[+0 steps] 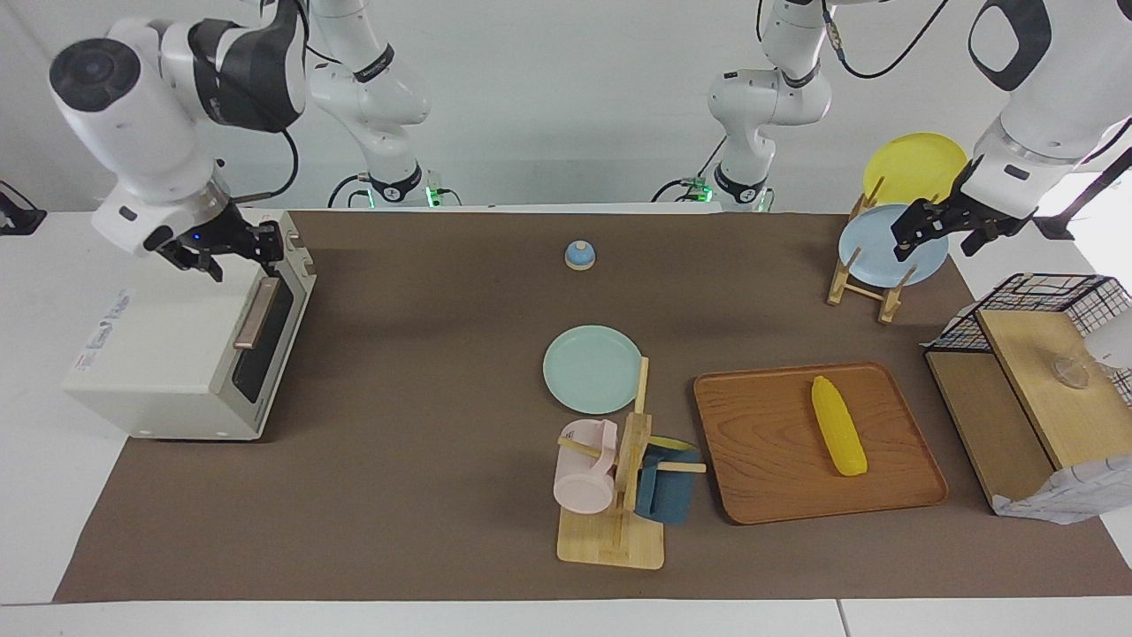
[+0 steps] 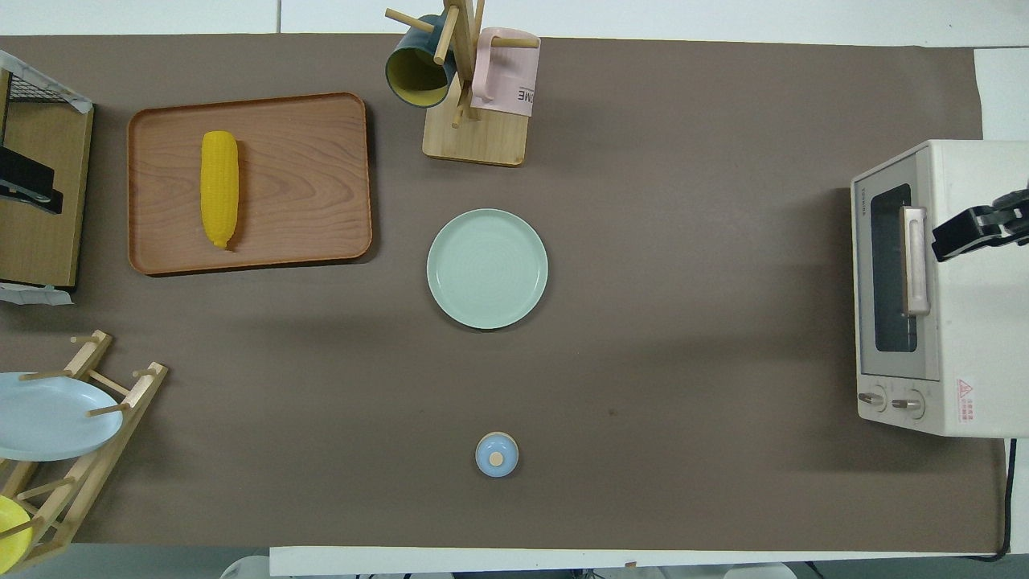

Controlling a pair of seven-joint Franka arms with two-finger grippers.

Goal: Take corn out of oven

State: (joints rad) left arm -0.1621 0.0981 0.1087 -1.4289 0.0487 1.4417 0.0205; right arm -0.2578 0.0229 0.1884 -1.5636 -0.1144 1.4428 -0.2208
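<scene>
The corn (image 1: 838, 425) is seen lying flat on the wooden tray (image 1: 761, 495), toward the left arm's end of the desk (image 1: 424, 372), with its tapered end pointed toward the robots. The oven (image 1: 190, 354) is set at the right arm's end of the desk, well apart from the tray. Its dark glass door is shut, and the tan bar handle (image 1: 256, 311) is lined up along the door's top edge. Nothing yellow can be made out through the glass.

The right end effector (image 1: 232, 245) is held just over the top of the oven, close to the handle; its fingers are spread wide, and nothing is pinched between them. The left end effector (image 1: 939, 225) is held up over the wooden shelf, beside the tray; its fingers are spread and nothing is held.

From how things lie, the task is judged to be done or nearly so: the corn is already out of the oven and parked on the tray, and the door is closed. If anything is left, only a clearing of both arms away from the oven and the shelf would be called for. Should the oven need to be opened again, the handle would have to be gripped from above and pulled down and outward, toward the middle of the desk.
</scene>
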